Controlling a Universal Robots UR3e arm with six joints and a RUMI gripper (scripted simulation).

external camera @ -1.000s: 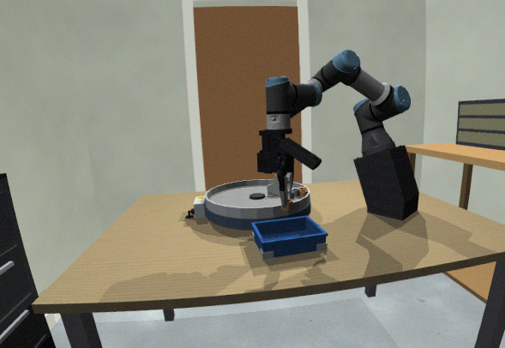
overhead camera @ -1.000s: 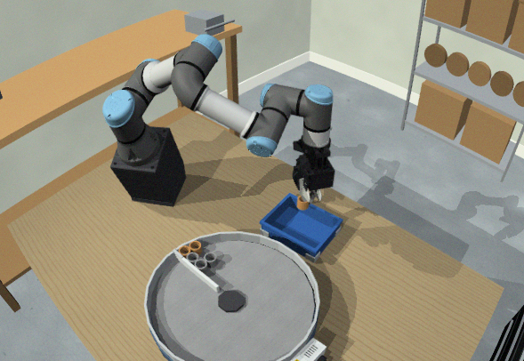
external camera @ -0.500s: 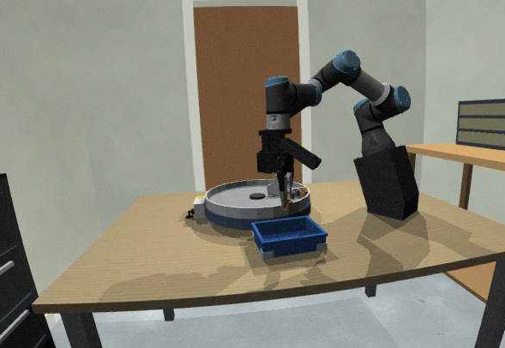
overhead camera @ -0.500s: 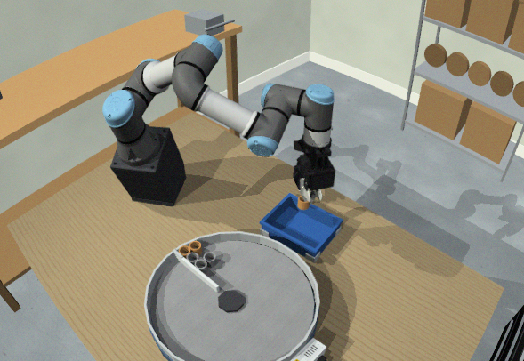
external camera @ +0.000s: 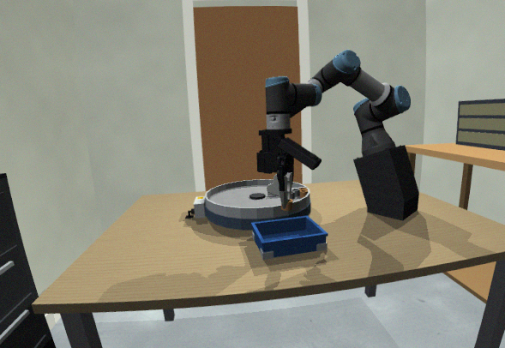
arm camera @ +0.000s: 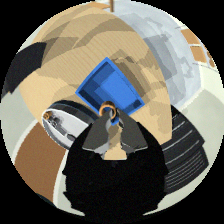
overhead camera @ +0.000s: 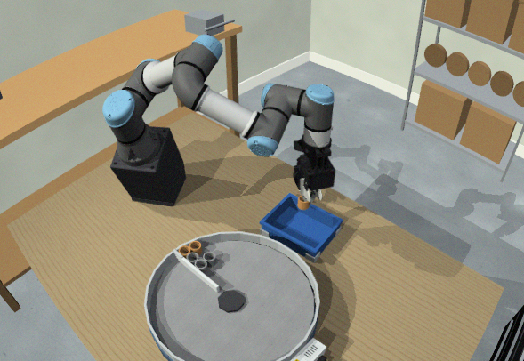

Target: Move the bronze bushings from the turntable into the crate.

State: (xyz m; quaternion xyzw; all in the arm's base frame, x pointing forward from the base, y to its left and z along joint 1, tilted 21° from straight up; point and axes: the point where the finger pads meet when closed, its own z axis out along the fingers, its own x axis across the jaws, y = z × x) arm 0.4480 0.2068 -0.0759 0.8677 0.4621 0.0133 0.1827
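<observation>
My gripper (overhead camera: 308, 198) (external camera: 287, 203) (arm camera: 114, 108) is shut on a bronze bushing (overhead camera: 303, 204) (external camera: 286, 207) (arm camera: 102, 108), held at the fingertips by its wall. It hangs above the height of the blue crate's rim; its exact place over the crate is hard to tell. No bushing shows in the visible part of the crate (overhead camera: 287, 240) (external camera: 293, 247) (arm camera: 116, 82). On the turntable (overhead camera: 267, 284) (external camera: 236, 197), two bronze bushings stand by the rim, one of them here (overhead camera: 195, 252). Three steel bushings, one of them here (overhead camera: 209, 260), stand close beside them.
A pale straight bar (overhead camera: 197, 272) runs from the turntable's rim towards its dark hub (overhead camera: 231, 301), along the bushing group. The crate stands close beside the turntable's rim. A white box (overhead camera: 313, 350) (external camera: 199, 207) is fixed at the turntable's outer side.
</observation>
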